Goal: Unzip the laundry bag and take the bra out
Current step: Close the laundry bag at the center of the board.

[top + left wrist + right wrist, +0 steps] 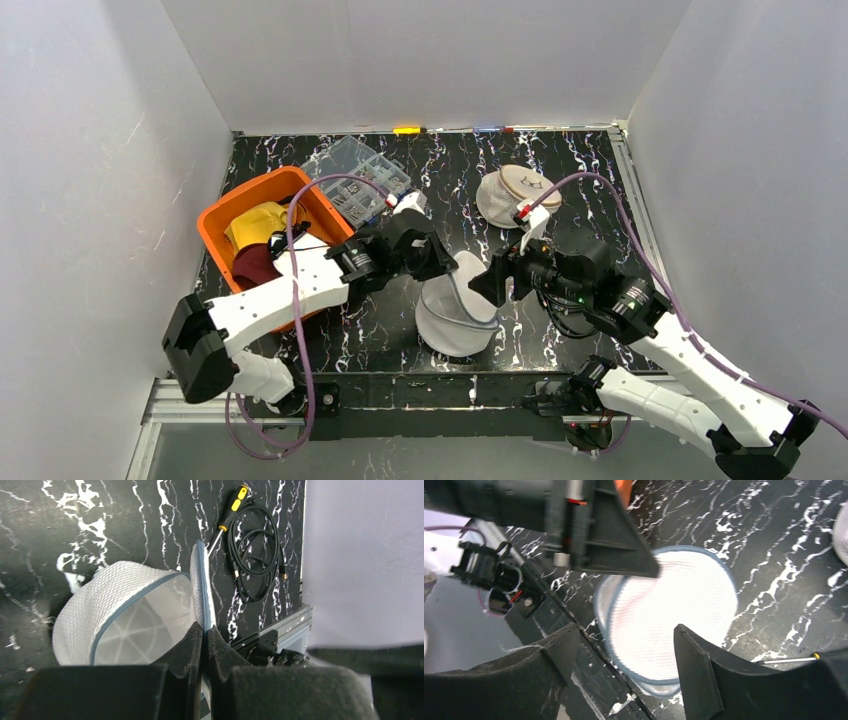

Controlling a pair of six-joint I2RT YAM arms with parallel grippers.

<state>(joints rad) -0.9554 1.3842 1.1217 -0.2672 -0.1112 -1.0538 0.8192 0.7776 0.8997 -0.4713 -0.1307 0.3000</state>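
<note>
— Laundry bag (458,315): where is it sitting?
— On the tabletop (450,170), between my arms. My left jaws are pinching shut on its upright zippered flap (200,585). My right jaws are hanging open just right of it, equally near.

Table (450,160) is black with white marble-ish veins all over. The laundry bag (455,318) is white mesh with grey-blue trim. Bin (212,228) is bright orange, holding a yellow cloth (255,222) and a maroon cloth (258,266). Screwdriver (234,504) has a yellow-and-black handle, and the cable (235,560) next to it is plain black.
</note>
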